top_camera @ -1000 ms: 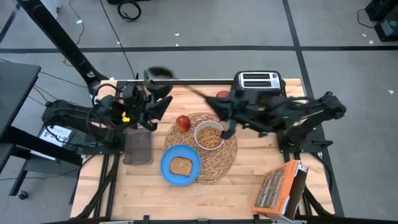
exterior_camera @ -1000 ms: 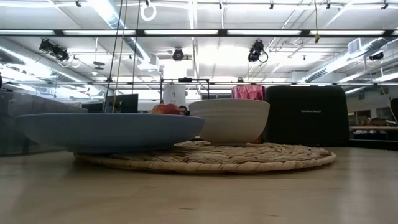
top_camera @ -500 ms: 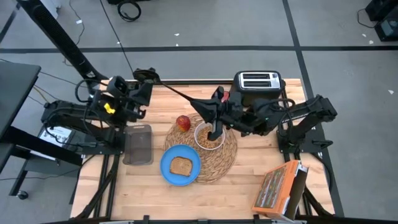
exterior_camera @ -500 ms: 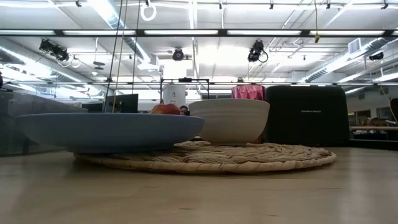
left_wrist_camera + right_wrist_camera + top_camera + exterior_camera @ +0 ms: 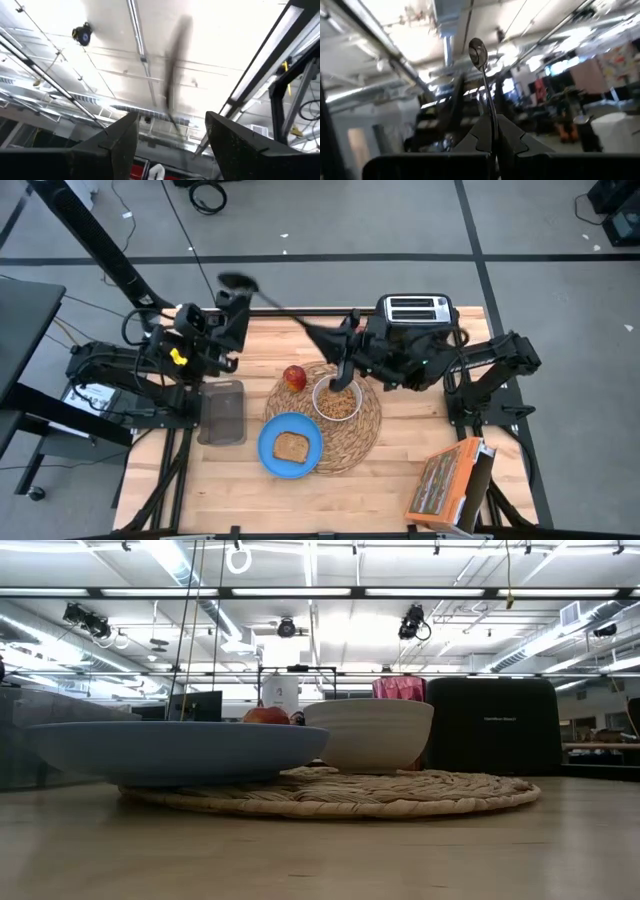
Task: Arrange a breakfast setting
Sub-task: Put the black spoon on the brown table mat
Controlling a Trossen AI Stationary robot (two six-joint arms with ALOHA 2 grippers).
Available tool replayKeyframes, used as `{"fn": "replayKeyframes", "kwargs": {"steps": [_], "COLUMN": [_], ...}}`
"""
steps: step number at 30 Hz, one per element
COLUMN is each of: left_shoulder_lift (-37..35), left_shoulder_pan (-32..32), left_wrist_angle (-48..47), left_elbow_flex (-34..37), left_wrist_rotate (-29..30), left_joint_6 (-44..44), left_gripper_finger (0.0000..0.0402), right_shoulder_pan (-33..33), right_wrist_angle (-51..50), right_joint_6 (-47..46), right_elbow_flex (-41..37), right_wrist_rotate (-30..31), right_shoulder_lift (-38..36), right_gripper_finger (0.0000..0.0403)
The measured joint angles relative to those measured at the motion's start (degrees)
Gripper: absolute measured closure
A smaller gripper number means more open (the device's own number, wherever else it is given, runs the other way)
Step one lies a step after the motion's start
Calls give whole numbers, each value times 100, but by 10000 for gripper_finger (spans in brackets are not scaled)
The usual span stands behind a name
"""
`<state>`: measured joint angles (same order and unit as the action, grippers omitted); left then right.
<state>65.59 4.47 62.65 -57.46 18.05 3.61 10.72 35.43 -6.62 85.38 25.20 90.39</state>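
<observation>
Dark spoon [image 5: 487, 95] is clamped by its handle between the pressed-together fingers of the right gripper [image 5: 340, 355], bowl end raised in the air and pointing out past the table's far-left edge [image 5: 235, 282]. The gripper hangs high above the small white bowl [image 5: 337, 399], which holds cereal and sits on the round woven straw placemat [image 5: 365, 435]. Step in hand, as judged: placing the spoon, the last loose piece. Next move calls for closing the left gripper on the spoon's raised end in mid-air. Red apple [image 5: 294, 377] is just beside the bowl; blue round plate [image 5: 272, 455] with toast slice [image 5: 291, 447] overlaps the mat's near edge. Pink cup [image 5: 399, 688] stands behind, near the black toaster [image 5: 414, 310]. Left gripper [image 5: 232, 330] is moving up to the spoon, fingers [image 5: 120, 142] spread and empty; the spoon's raised end passes close above it, ready to be taken. Orange cereal box [image 5: 448, 483] lies well apart.
</observation>
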Motion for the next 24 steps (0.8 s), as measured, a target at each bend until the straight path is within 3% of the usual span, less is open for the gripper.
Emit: {"fn": "replayKeyframes", "kwargs": {"steps": [11,14,20,24], "left_shoulder_lift": [-264,-269,-272,-374], "left_shoulder_pan": [-375,-431,-455,-508], "left_wrist_angle": [1,-33,-265,-744], "left_elbow_flex": [-1,-1,-1,-1], "left_wrist_rotate": [78,65,141,351], "left_joint_6": [182,353,437,536], "left_gripper_finger": [180,225,379,383], "right_shoulder_pan": [22,4,-9,12], "right_wrist_angle": [-357,-494,-502,-737], "right_joint_6": [-84,-77,117,279], "right_elbow_flex": [-2,-4,-4,-2], "right_wrist_rotate": [-70,-75,-61,152], "right_shoulder_lift": [2,4,2,-10], "right_gripper_finger": [393,393,364,335]}}
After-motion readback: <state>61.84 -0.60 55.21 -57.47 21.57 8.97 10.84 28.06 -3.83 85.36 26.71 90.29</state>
